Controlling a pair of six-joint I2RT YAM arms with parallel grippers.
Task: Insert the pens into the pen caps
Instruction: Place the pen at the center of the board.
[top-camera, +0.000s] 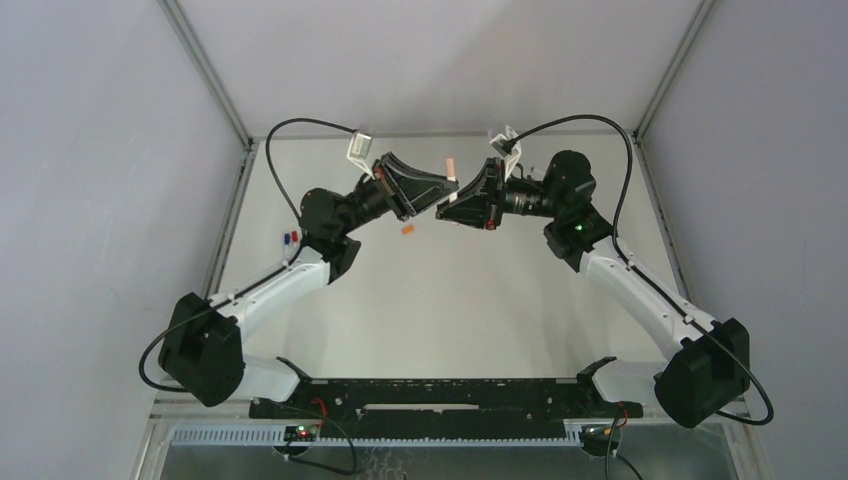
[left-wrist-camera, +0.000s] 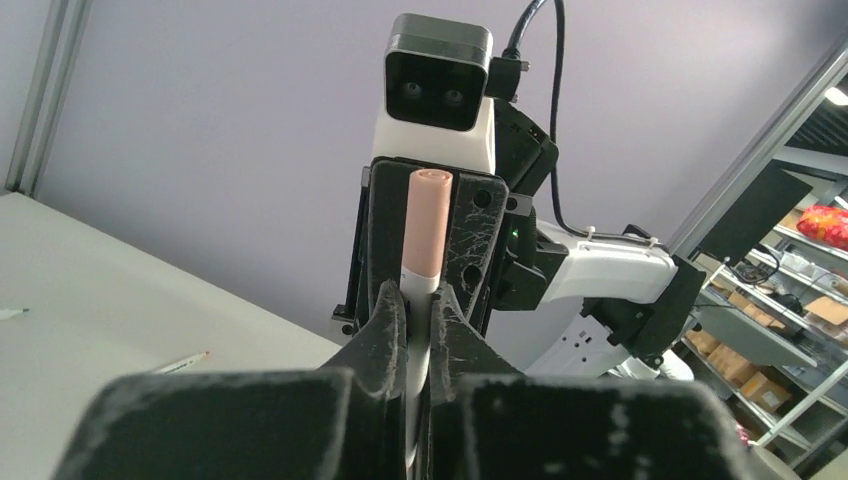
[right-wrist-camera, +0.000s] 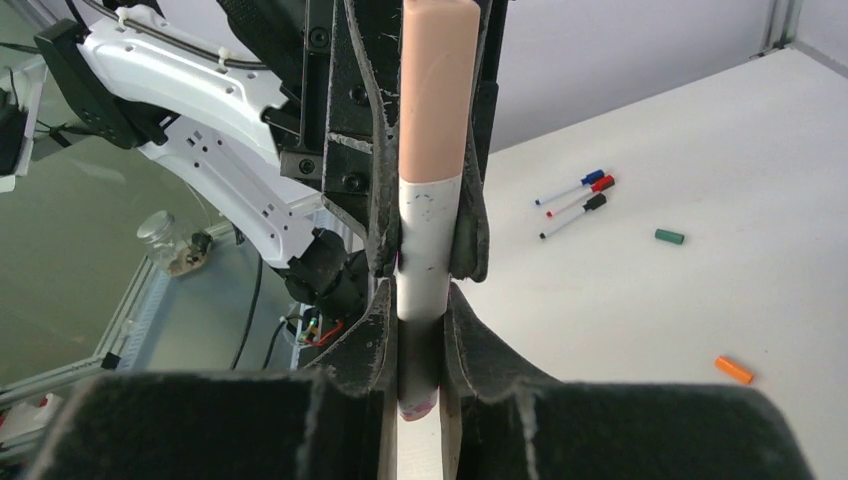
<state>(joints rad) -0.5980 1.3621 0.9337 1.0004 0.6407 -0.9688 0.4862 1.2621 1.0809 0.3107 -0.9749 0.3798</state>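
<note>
A white pen with a pinkish cap on its upper end is held between both grippers above the table's middle. My right gripper is shut on the lower barrel, and the pink end shows below its fingers. My left gripper is shut on the same barrel just under the pinkish cap. From above, the left gripper and right gripper meet tip to tip, with the pen's cap sticking out past them.
An orange cap lies on the table under the grippers. A green cap lies farther off. Three capped pens, blue, red and black, lie together near the left wall. An uncapped pen lies on the table.
</note>
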